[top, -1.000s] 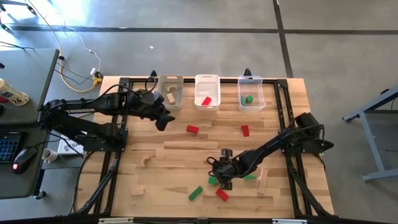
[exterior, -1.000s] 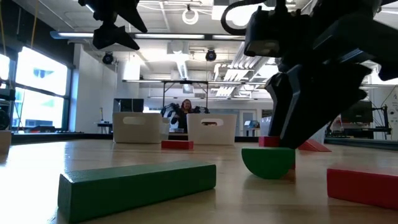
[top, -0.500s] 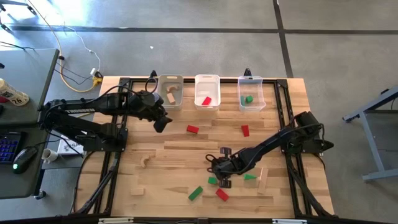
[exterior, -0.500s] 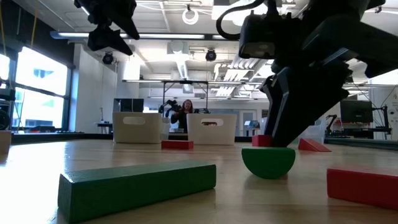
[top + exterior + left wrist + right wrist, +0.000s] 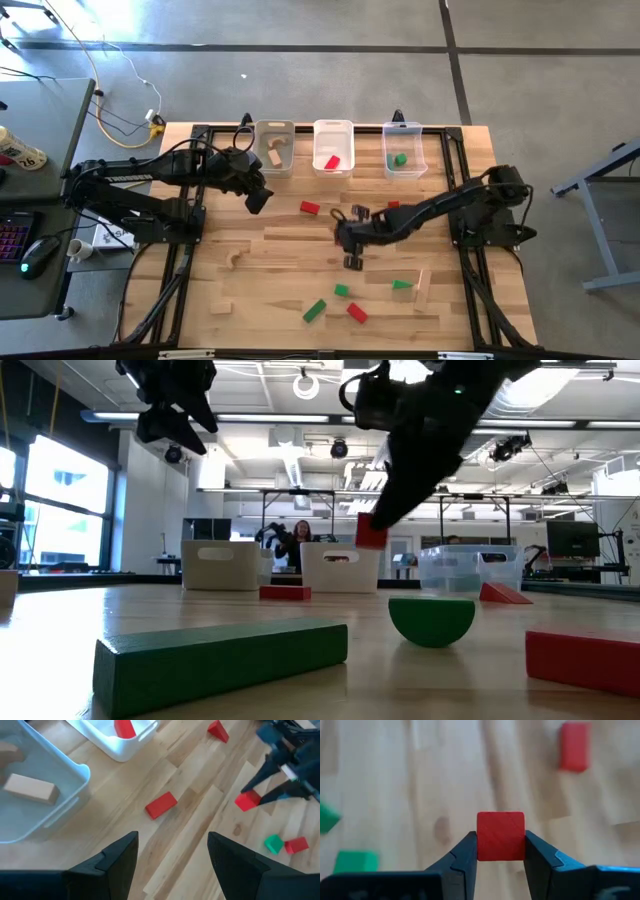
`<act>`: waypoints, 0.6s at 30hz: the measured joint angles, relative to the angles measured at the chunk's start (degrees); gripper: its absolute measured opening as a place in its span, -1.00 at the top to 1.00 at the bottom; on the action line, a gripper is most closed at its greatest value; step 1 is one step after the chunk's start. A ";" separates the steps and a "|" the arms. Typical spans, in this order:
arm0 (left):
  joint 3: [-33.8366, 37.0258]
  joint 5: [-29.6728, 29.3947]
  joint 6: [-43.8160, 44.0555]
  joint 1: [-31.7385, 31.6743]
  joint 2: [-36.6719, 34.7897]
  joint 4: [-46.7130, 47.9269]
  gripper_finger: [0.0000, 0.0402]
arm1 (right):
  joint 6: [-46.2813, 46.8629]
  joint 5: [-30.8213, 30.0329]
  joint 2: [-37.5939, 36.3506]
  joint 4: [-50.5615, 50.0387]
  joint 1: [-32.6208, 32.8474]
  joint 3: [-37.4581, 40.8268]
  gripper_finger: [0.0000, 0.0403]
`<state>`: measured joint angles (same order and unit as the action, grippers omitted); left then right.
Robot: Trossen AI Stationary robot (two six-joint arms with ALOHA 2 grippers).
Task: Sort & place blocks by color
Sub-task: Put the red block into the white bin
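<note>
I have the right gripper over the middle of the table, its two dark fingers clamped flat against opposite faces of a small red cube; in the low view that red cube hangs clear above the wood, well off the surface. From above, the right arm stretches in from the right edge toward the centre, with the gripper below and right of a red brick lying flat on the planks.

My left gripper hovers near the bin row with its blunt, matte fingers spread apart and nothing between them; it sits just below the left bin, which holds plain light-wood pieces. The middle bin holds a red slab and the right bin a green piece; the left bin is grey, the middle one opaque white and the right one clear plastic, all with rounded rims.

Loose blocks on the butcher-block tabletop: a red wedge near the right arm, a long green brick near the front edge, a green half-round with its flat face up, a red brick beside the green ones, a green wedge, and a pale wood slab next to it
</note>
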<state>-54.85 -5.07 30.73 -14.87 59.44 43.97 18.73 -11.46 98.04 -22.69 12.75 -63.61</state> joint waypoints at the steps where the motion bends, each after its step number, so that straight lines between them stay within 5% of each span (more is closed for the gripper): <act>1: 0.00 -0.52 -0.29 0.00 0.01 -0.01 -0.12 | -0.69 0.00 -0.55 0.00 -1.14 0.00 0.50; 18: 0.00 -6.82 -1.03 0.00 0.00 -0.76 -0.12 | -5.65 0.70 -7.19 3.14 -21.30 0.00 0.50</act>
<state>-54.85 -11.89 29.69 -14.87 59.44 43.20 13.08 -10.76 90.85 -19.55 -8.56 -63.61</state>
